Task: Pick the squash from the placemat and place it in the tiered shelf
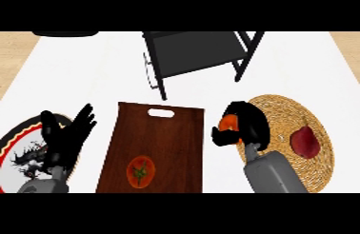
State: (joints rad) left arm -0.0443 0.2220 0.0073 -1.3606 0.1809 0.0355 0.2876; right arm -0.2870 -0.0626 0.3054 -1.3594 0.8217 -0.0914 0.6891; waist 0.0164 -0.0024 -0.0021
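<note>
My right hand sits over the left edge of the round woven placemat, fingers curled round an orange squash that only partly shows between them. The black tiered shelf stands at the back centre, beyond the hand. At the lower left my left hand rests open, fingers up, above a patterned plate.
A dark red fruit lies on the placemat to the right of my hand. A brown cutting board with a tomato occupies the middle. A black, white and red plate lies at the left edge.
</note>
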